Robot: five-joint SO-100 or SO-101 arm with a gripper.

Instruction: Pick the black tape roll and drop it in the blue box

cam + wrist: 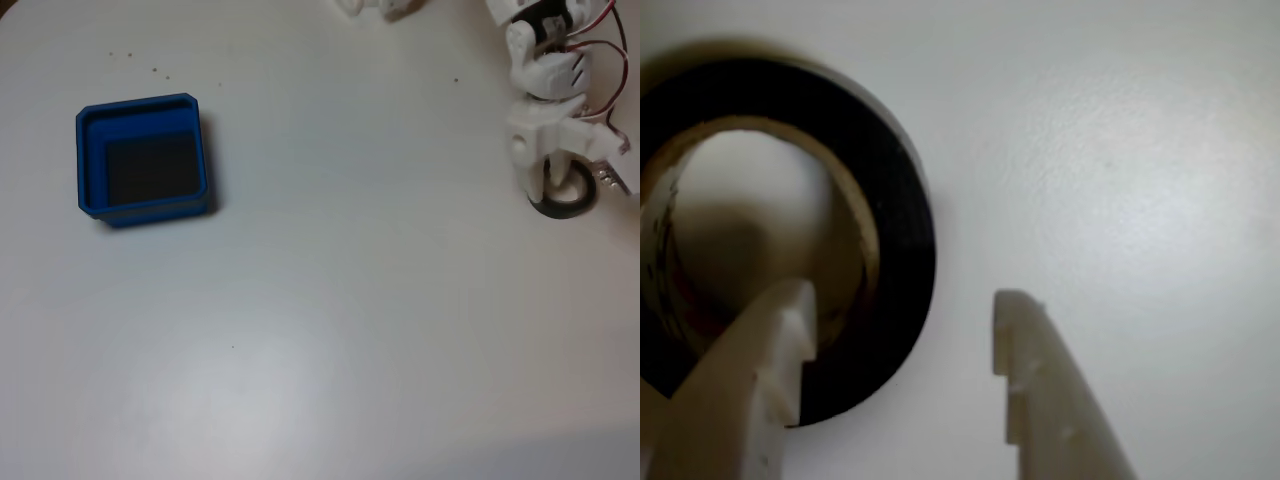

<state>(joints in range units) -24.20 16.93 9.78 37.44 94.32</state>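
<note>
Fixed view: white table [330,330], lit evenly, a few dark specks near the 11 o'clock area. The blue box [145,158] sits at about 9 o'clock from frame centre, square, stepped rim, dark floor, nothing in it. The white arm [545,70] enters from the 1 o'clock corner, with red wires along its right side. Its gripper [560,190] is down at table level at about 3 o'clock, directly over the black tape roll [562,203]; a dark arc of the roll and part of its pale core show beneath the white parts. Roll and box are well apart, on opposite sides of the table. Finger spacing cannot be read here.

Wrist view: the black tape roll [895,220] lies flat on the table [1120,150], occupying the 9 to 11 o'clock part of the frame, beige inner core visible. The gripper [902,310] comes in from 6 o'clock with its fingers spread apart. One finger [770,370] reaches inside the core hole at about 7 o'clock; the other [1040,390] stands outside the ring at about 5 o'clock, apart from the tape. The roll's wall lies between the two fingers, not yet clamped.
</note>
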